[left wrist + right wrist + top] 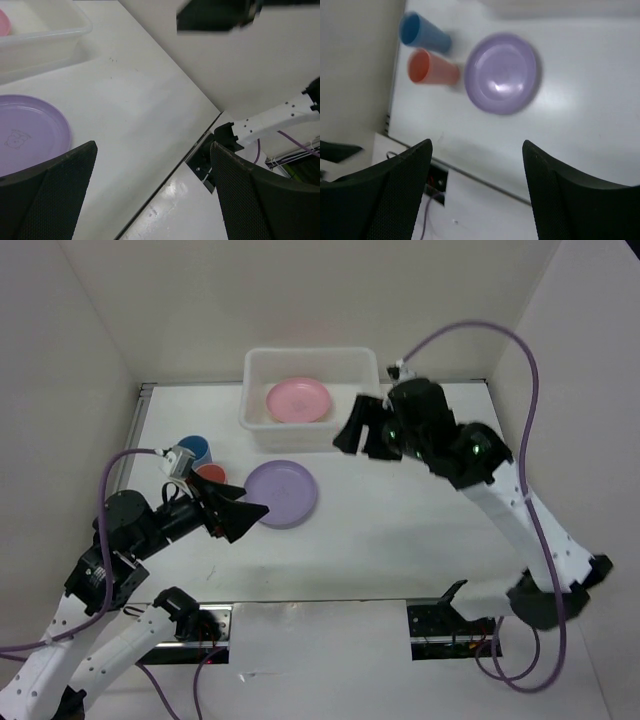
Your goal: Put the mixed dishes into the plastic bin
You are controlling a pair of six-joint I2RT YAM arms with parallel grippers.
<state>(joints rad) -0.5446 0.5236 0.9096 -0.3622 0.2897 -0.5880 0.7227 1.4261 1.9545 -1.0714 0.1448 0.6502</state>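
Observation:
The translucent white plastic bin (252, 390) stands at the back of the table with a pink plate (298, 400) inside. A purple plate (281, 492) lies on the table in front of the bin. Left of it are a blue cup (193, 450) and a red cup (211, 476), side by side. My right gripper (360, 430) hangs open and empty above the table by the bin's near right corner. Its wrist view looks down on the purple plate (502, 72), the blue cup (422, 34) and the red cup (432, 67). My left gripper (240, 508) is open and empty, just left of the purple plate (30, 132).
White walls close in the table on the left, back and right. The table's near edge has a seam and two dark mounting slots (445, 625) by the arm bases. Purple cables (530, 370) loop off both arms.

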